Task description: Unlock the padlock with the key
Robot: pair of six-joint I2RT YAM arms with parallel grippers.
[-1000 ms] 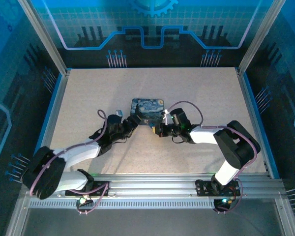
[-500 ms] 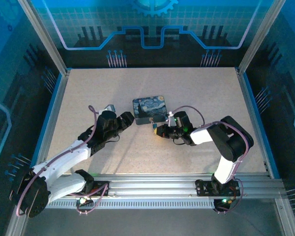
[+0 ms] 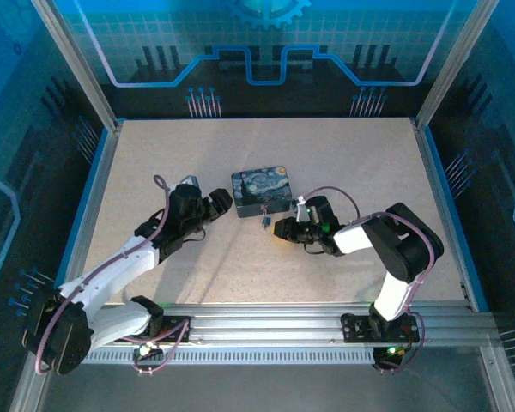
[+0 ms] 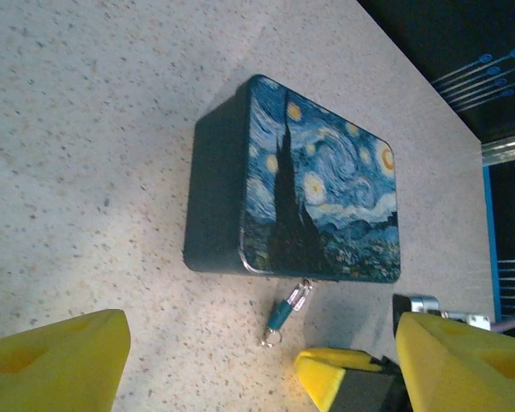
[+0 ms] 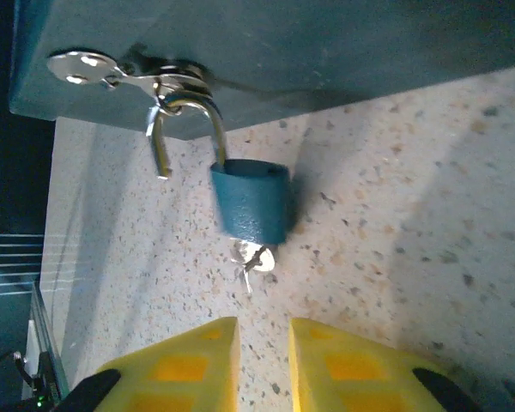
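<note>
The padlock point(image 5: 251, 202) is small and teal, hanging by its silver shackle from the hasp of a starry-night tin box point(image 3: 260, 190). One shackle leg stands free of the padlock's body. The key point(image 5: 253, 257) sticks out of the padlock's bottom. My right gripper point(image 5: 263, 330) sits just short of the key, slightly open, with nothing between its yellow fingers. Seen from above, it point(image 3: 279, 227) lies right of the padlock point(image 3: 264, 221). My left gripper point(image 3: 223, 202) is wide open, left of the box and apart from it. The left wrist view takes in the padlock point(image 4: 285, 313) and box point(image 4: 300, 184).
The speckled table point(image 3: 343, 154) is ringed by a metal frame and blue walls. The box lies near its middle. Both arms stretch low over the near half, the right arm's elbow point(image 3: 412, 240) bent at the right.
My left gripper has drawn back leftward from the box and opened wider. My right gripper has let go of the key and opened a little; the padlock now hangs free.
</note>
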